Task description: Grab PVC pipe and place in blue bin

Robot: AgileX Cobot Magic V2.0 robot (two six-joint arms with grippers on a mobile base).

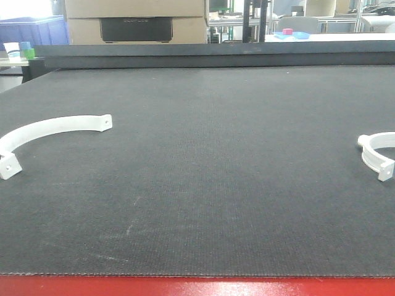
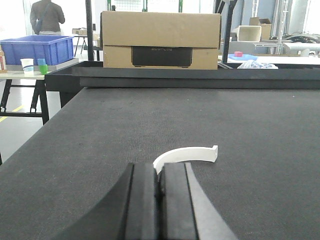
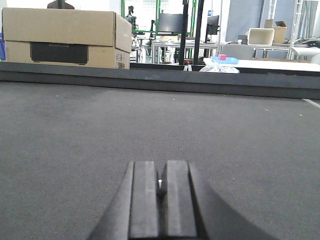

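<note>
The PVC pipe (image 1: 378, 155), a small tightly curved white half-ring with a squared tab, lies on the dark mat at the far right edge of the front view. It does not show in the left wrist view, and only a sliver of it shows between the fingers in the right one. The blue bin (image 2: 35, 49) stands on a side table beyond the mat's far left corner, and its top also shows in the front view (image 1: 37, 29). My left gripper (image 2: 160, 167) is shut with nothing in it, well above the mat. My right gripper (image 3: 160, 165) is shut too, over bare mat. Neither gripper appears in the front view.
A longer, shallow white arc (image 1: 52, 128) with holed end tabs lies at the mat's left, just beyond my left fingertips (image 2: 187, 154). A raised dark rail (image 1: 210, 55) borders the far edge, with a cardboard box (image 2: 160, 40) behind it. The red table edge (image 1: 197, 287) runs along the front.
</note>
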